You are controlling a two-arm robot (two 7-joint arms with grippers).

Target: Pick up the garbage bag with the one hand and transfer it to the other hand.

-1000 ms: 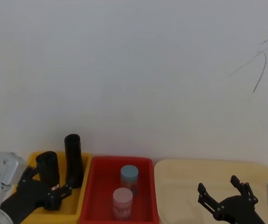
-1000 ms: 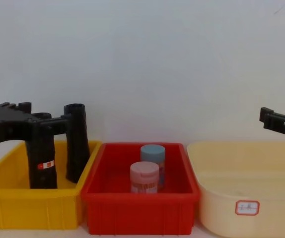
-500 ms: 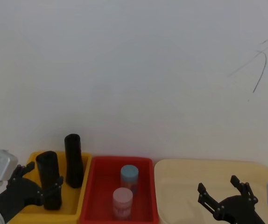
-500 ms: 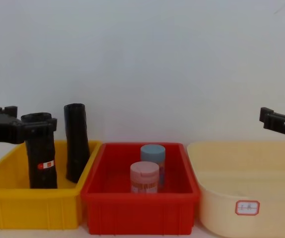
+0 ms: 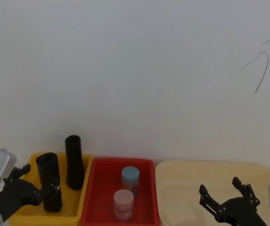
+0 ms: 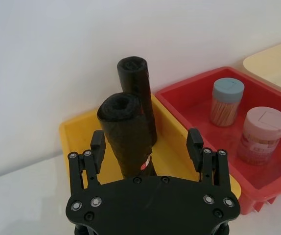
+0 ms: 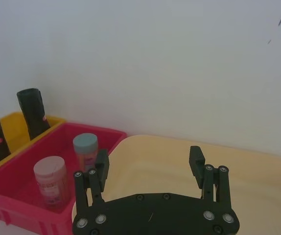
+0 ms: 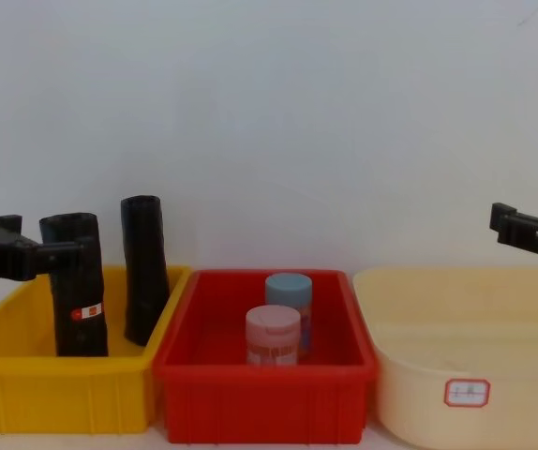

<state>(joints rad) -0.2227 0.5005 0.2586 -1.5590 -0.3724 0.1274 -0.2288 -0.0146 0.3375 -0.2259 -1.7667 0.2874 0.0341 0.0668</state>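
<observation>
The left gripper (image 5: 40, 179), spread wide at lower left, is just short of the upright garbage bag (image 8: 77, 281) in the yellow bin (image 8: 63, 380), while the right gripper (image 5: 219, 186) hangs spread at lower right

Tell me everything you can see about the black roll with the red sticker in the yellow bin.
The garbage bag is a tall black roll of crinkled plastic, hollow at the top, with a small red-and-white sticker low on its side. It stands in the yellow bin, beside a second black roll. The open left gripper is just short of its upper part.
</observation>
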